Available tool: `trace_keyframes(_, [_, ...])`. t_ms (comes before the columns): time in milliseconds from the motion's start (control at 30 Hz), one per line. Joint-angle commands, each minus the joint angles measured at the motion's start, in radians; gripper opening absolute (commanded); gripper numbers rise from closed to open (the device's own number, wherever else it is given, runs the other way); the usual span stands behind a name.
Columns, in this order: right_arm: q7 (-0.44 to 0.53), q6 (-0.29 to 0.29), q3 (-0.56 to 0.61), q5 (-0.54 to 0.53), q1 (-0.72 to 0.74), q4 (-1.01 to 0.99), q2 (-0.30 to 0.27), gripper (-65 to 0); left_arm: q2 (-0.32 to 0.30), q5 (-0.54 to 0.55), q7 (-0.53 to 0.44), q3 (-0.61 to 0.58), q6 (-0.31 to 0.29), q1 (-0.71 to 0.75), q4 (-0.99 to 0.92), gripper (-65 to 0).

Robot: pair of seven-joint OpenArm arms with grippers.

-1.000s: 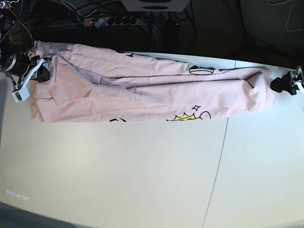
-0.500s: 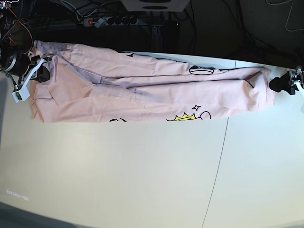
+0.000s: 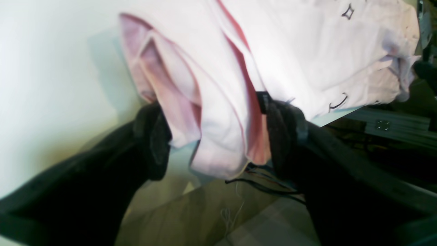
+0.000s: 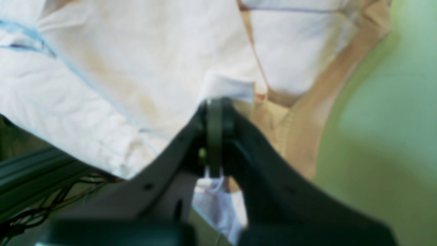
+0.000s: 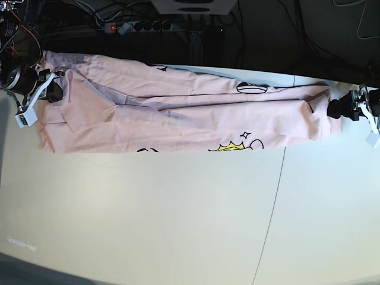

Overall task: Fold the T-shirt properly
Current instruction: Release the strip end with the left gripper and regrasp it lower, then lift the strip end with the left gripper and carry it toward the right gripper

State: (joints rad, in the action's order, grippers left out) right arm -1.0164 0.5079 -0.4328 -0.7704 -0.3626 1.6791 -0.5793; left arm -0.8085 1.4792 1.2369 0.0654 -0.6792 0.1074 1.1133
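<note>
- The table [image 5: 178, 225] carries the T-shirt [image 5: 178, 113], stretched from nine to three o'clock across its twelve o'clock edge.
- The right gripper [image 4: 215, 112] is clenched on the collar end.
- The left gripper [image 3: 218, 136] stands wide, jaws straddling bunched hem, probably not pinching.
- Judged step: lengthwise fold laid; next, close on the hem and carry it toward nine o'clock.

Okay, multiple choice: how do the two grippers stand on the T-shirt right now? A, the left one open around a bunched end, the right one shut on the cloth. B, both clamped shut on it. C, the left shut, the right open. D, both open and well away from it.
A: the left gripper has its jaws spread either side of the T-shirt's bunched end, while the right gripper is pinched shut on the cloth.
</note>
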Motion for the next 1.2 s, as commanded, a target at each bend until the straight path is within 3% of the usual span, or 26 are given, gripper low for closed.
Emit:
trace_keyframes(0, [0.007,0.061,-0.012,-0.016,0.007,0.012,-0.022,-65.0,-0.014,0.004,0.002,0.007,-0.019,-0.008,0.010,-19.7])
trace_keyframes(233, [0.002,0.061,-0.012,-0.021,0.007,0.012,-0.022,-65.0,-0.003,0.004,0.002,0.007,-0.019,-0.008,0.010,-19.9])
trace_keyframes(433, [0.002,0.061,-0.012,-0.023,0.007,0.012,-0.022,-65.0,0.042,0.004,0.002,0.006,-0.019,-0.008,0.010,-20.4])
trace_keyframes(500, [0.002,0.061,-0.012,-0.023,0.007,0.012,-0.022,-65.0,0.053,0.004,0.001,0.006,-0.019,-0.008,0.010,-25.2])
trace_keyframes(667, [0.002,0.061,-0.012,-0.023,0.008,0.012,-0.022,-65.0,0.066,0.004,-0.003,0.006,-0.019,-0.008,0.010,-56.8])
trace_keyframes(733, [0.002,0.061,-0.012,-0.023,0.008,0.012,-0.022,-65.0,0.066,0.004,-0.003,0.006,-0.019,-0.008,0.010,-64.3])
trace_keyframes(1167, [0.032,0.061,-0.012,-0.013,0.008,0.012,-0.022,-65.0,0.063,0.004,0.001,0.006,-0.019,-0.097,0.010,-65.0])
